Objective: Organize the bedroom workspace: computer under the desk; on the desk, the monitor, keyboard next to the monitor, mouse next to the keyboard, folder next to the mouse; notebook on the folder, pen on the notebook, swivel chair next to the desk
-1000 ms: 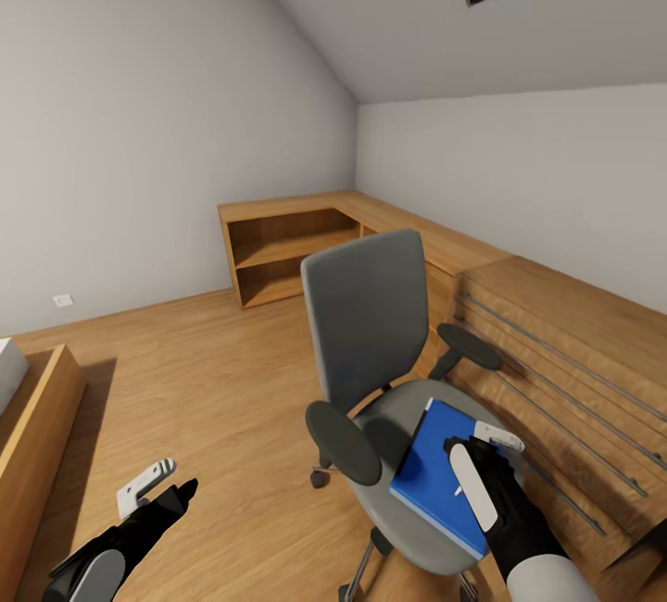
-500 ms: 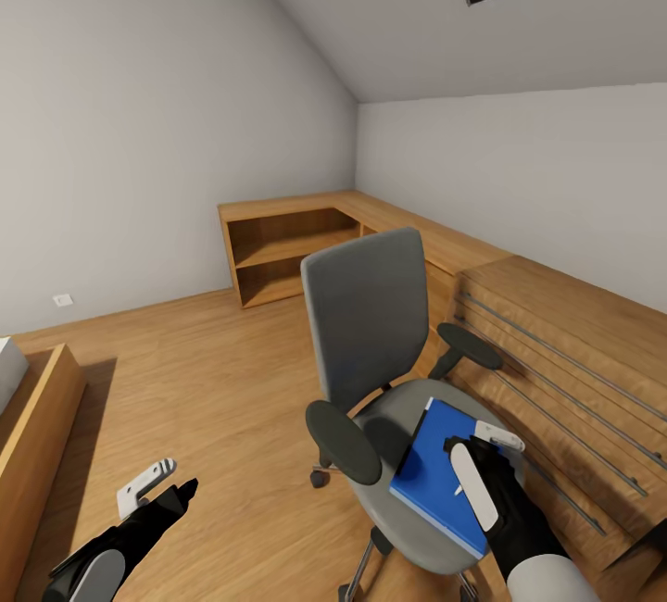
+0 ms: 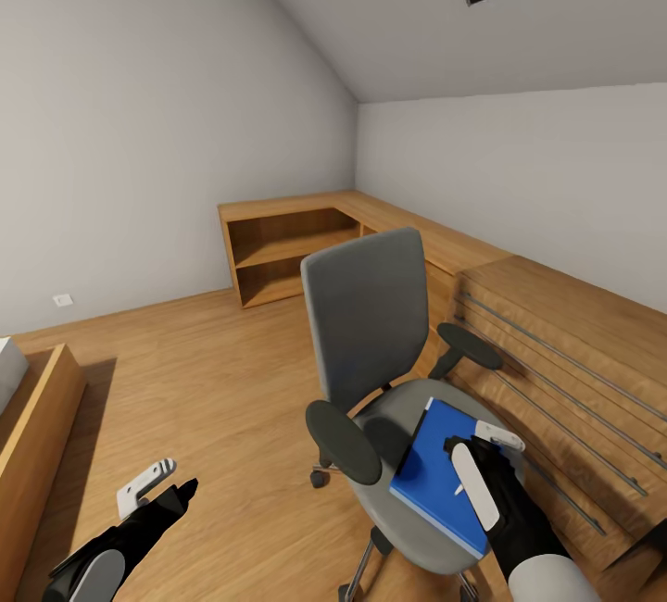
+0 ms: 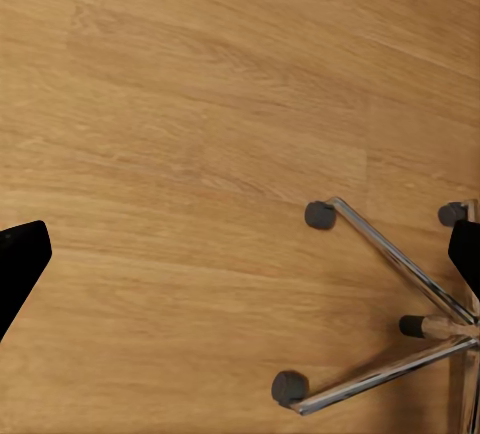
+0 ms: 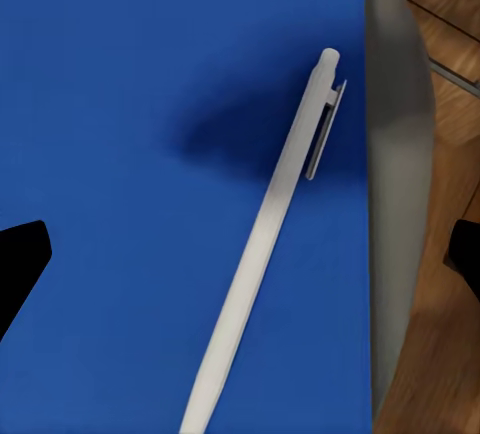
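No movement is registered since the earlier frames. The right claw is held spread wide, released, just above the flat bright blue folder on the grey swivel chair. A thin white pen is seen lying on that folder, between the fingers. The left claw is parted too, above wooden floor.

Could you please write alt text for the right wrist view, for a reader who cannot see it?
A white pen lies diagonally on a bright blue folder, seen from close above. The folder rests on the grey seat of a chair, with wooden floor beyond its edge; the dark fingertips of the open right gripper show at both sides.
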{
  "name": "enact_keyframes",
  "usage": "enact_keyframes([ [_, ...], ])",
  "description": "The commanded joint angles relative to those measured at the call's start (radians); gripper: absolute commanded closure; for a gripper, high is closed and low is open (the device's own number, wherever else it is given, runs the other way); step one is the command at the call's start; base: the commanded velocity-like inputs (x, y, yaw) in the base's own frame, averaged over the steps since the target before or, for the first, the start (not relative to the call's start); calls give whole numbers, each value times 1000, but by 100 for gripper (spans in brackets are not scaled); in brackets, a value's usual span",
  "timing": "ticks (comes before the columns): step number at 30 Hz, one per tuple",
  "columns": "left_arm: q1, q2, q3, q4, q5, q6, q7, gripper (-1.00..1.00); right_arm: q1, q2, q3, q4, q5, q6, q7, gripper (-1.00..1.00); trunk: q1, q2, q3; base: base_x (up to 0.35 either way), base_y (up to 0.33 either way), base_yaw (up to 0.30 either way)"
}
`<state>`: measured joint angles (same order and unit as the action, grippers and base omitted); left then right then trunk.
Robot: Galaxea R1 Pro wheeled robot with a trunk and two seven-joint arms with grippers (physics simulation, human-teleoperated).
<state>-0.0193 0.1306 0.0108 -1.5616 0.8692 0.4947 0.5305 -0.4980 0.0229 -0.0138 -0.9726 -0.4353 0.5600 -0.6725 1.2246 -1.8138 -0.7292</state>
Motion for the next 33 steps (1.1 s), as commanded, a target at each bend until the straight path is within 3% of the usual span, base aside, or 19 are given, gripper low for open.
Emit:
enact_keyframes([
  [1, -1, 0, 0, -2, 10, 2, 8, -100, -1, 0, -2, -2, -7, 3, -6, -100, 0, -1, -1, 0, 0, 0],
  [7, -1, 1, 0, -2, 10, 3, 8, -100, -1, 0, -11, -2, -8, 3, -5, -100, 0, -1, -1, 0, 0, 0],
  [12, -1, 1, 0, -2, 10, 4, 8, -100, -1, -3, -46, -3, -8, 5, 20, -100, 0, -1, -1, 0, 0, 0],
  [33, -1, 1, 0, -2, 10, 4, 8, -100, -1, -9, -63, -3, -8, 6, 36, -100, 0, -1, -1, 0, 0, 0],
])
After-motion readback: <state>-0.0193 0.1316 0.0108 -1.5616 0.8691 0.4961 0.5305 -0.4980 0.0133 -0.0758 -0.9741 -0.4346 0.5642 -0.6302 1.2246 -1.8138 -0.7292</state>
